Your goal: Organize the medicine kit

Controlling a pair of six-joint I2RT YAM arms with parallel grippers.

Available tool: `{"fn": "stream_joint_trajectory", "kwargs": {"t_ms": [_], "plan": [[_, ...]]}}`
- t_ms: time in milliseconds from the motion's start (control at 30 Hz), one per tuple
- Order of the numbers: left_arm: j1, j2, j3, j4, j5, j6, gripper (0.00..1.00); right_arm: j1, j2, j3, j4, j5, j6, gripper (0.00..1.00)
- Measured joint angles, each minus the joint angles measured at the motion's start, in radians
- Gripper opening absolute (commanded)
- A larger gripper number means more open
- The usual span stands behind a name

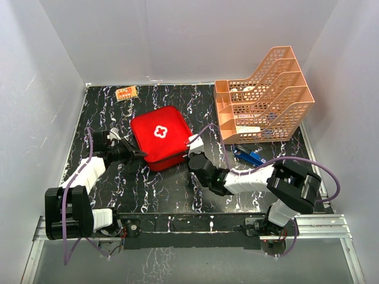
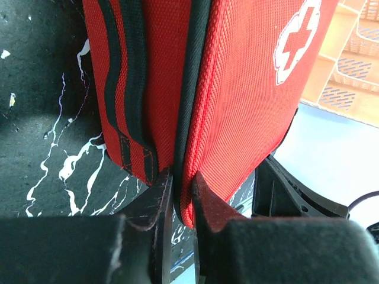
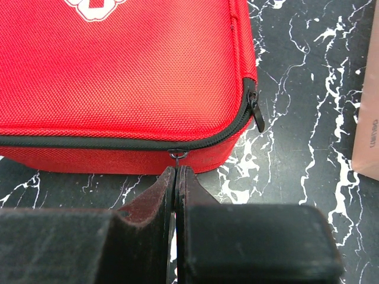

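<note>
White-walled booth, black marbled bench (image 1: 160, 184). The medicine kit (image 1: 160, 136) lies flat mid-bench, white cross up. An orange tiered tray (image 1: 263, 97) stands well apart on the far right.

- Left pincer (image 2: 182, 180): clenched on the kit's near-left corner. The lid's rim sits between its tips at the zip seam.
- Right pincer (image 3: 177, 171): clenched at the kit's near edge, tips right under the zip pull (image 3: 177, 155). Only the pull's ring shows above the tips. The tab looks pinched between them, but you cannot see it.
- A second slider (image 3: 256, 112) hangs loose at the right-hand corner. The zip between the two looks closed.

Judgement: the step in hand is running the zip, probably to open the kit. The task is at an early stage.

To do it well:
- Draw the pull along the line of the teeth, low and parallel to the kit's edge. Do not pull outward, or the tab may slip from the tips.
- Let the left grip anchor the corner so the soft case cannot slide or swivel on the bench.
- Slow down at the rounded corner and turn the wrist with the curve.
- If the ring comes free of the tips, stop and re-grip before going on.
</note>
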Motion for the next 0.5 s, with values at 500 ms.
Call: {"fn": "stream_joint_trajectory", "kwargs": {"t_ms": [500], "plan": [[-0.024, -0.019, 0.036, -0.093, -0.066, 0.029, 0.00, -0.105, -0.065, -0.074, 0.045, -0.050, -0.057, 0.00]]}}
